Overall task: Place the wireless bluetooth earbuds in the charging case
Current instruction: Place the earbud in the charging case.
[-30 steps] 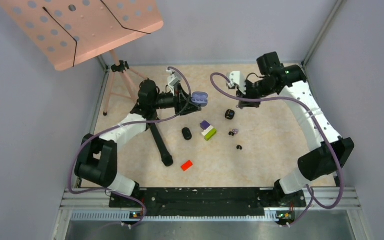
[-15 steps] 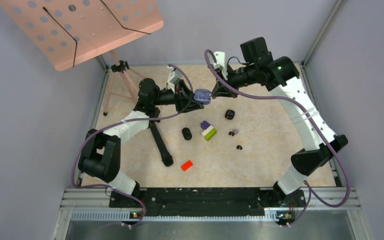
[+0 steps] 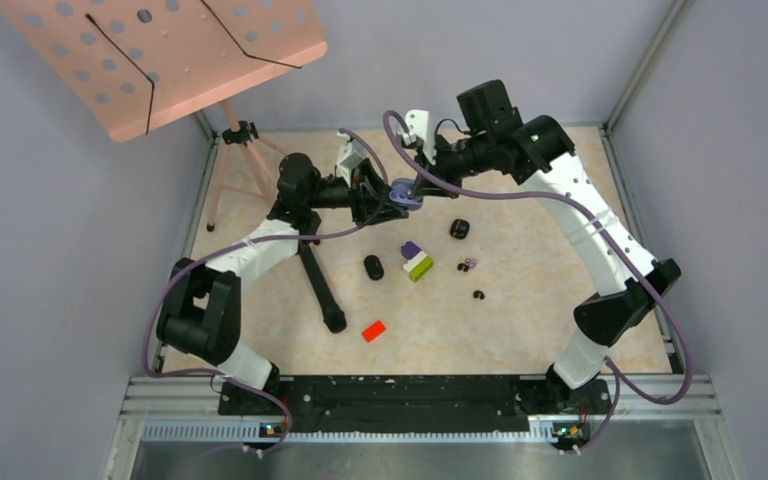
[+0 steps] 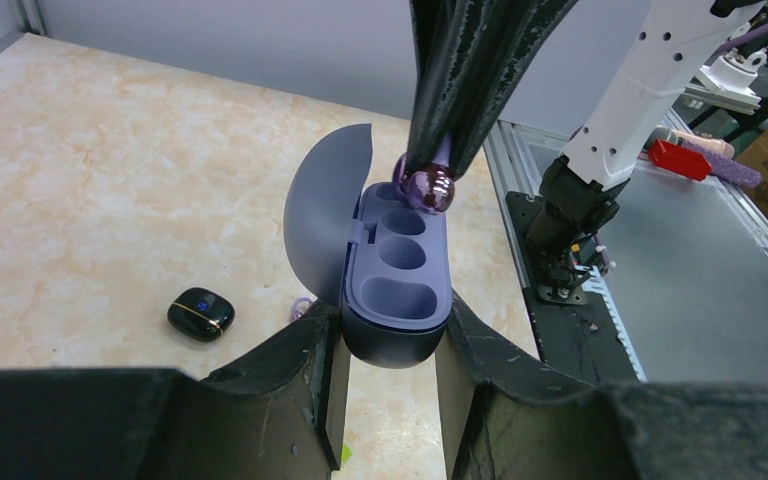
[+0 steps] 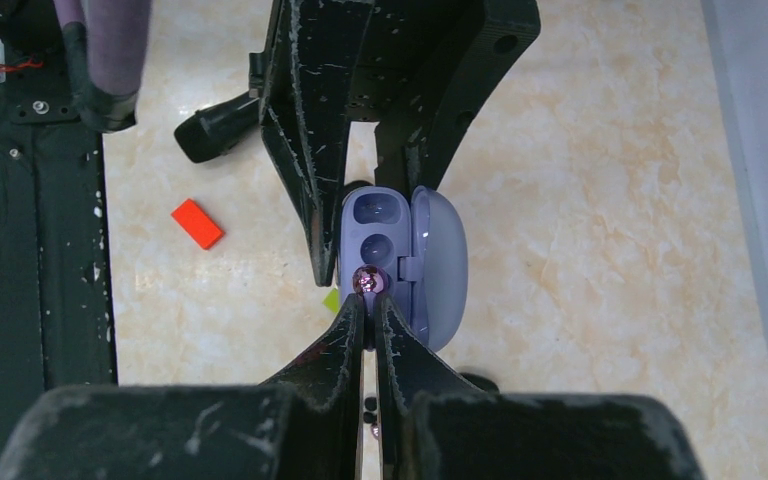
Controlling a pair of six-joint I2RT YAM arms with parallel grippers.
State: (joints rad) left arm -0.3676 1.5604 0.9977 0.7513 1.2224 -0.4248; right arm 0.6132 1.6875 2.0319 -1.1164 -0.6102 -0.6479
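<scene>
Your right pincer (image 5: 368,300) is pinched almost fully shut on one purple earbud (image 4: 428,187), and that bud sits right at the mouth of the far socket of the charging case (image 4: 397,290). The case itself hangs above the table (image 4: 80,180), clamped by its lower body between the narrowly set jaws of your left pincer (image 4: 390,365), with the lid (image 4: 325,200) swung open to one side. Expect the bud to weigh next to nothing and to be hard, glossy and rounded, so it looks ready to squirt out of the tips if you squeeze unevenly. Your hold across its upper half leaves the lower part free to drop into the well, and that seems the right place to grip. The case reads as a smooth, stiff pebble. Hold it by the body, never the lid, because the hinge looks like the weak spot. A few more loose buds (image 3: 470,264) and two shut black cases (image 4: 201,312) wait on the table. Compared with a second ago, your right arm has swung in from well off to the side, where its tips were clear of the case, to directly over it. The left arm has hardly shifted the case at all.
</scene>
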